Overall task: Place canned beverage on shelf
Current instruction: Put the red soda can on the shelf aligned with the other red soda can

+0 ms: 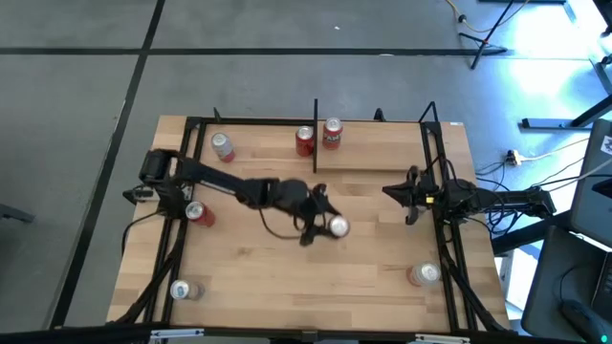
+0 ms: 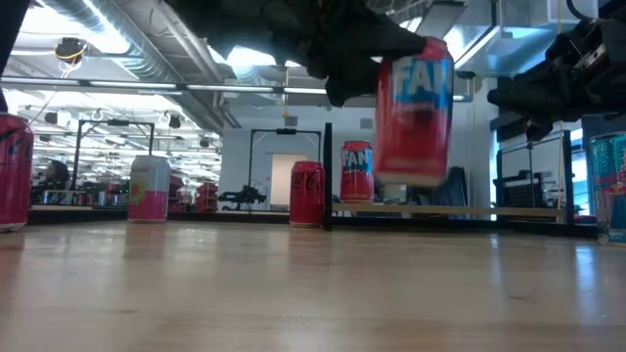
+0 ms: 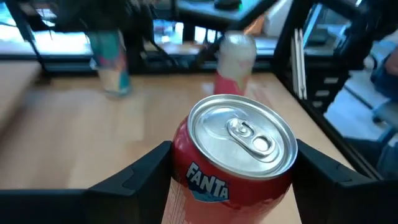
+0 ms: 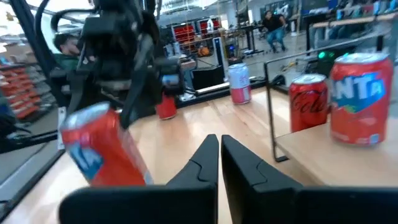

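My left gripper (image 1: pixel 332 226) is near the middle of the table, shut on a red Fanta can (image 2: pixel 415 108) held above the tabletop. The shelf (image 1: pixel 378 153) is a pale board between thin black uprights at the far right. A second Fanta can (image 1: pixel 332 133) stands on the shelf's left end. A red cola can (image 1: pixel 304 141) stands on the table just left of the shelf. My right gripper (image 1: pixel 409 199) hangs shut and empty at the right, in front of the shelf. My left gripper pinches the Fanta can's side wall (image 3: pixel 181 169) just below its top rim, with one finger (image 3: pixel 146 174) on each side. The fingers come from the table's left, slanting down. The can hangs tilted, silver top up, with its base (image 2: pixel 411 181) clear of the table.
More cans stand on the table: a pink one (image 1: pixel 222 146) at the far left, a red one (image 1: pixel 199 213) at the left, one at the near left (image 1: pixel 182 290) and one at the near right (image 1: pixel 424 275). Black frame rails (image 1: pixel 449 239) run along both sides.
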Controlling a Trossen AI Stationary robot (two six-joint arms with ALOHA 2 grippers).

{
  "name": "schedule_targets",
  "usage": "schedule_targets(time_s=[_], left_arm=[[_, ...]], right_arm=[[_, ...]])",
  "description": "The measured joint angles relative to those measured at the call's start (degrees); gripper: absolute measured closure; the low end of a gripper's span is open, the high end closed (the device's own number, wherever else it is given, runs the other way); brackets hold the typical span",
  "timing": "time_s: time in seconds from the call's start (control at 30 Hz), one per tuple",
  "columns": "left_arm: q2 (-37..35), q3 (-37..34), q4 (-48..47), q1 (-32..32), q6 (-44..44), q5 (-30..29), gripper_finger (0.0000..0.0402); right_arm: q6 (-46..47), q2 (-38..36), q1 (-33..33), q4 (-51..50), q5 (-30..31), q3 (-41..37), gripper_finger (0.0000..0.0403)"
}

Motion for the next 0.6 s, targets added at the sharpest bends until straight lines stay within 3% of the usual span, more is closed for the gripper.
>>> schedule_targets(time_s=[0.13, 0.33, 0.6], left_arm=[[-1.6, 3.8, -6.5, 5.4, 2.0, 3.9, 0.0167], [-0.9, 12.9, -18.1, 10.6, 8.3, 2.7, 0.0167], [-0.5, 18.5, -21.6, 19.9, 11.0, 3.8, 0.0166]], right_arm=[[-3.2, 0.0, 0.0, 1.0, 1.2, 0.0, 0.0393], [-3.5, 0.0, 0.0, 1.2, 0.7, 0.0, 0.0393], [-3.4, 0.0, 0.0, -0.2, 0.8, 0.0, 0.0393]])
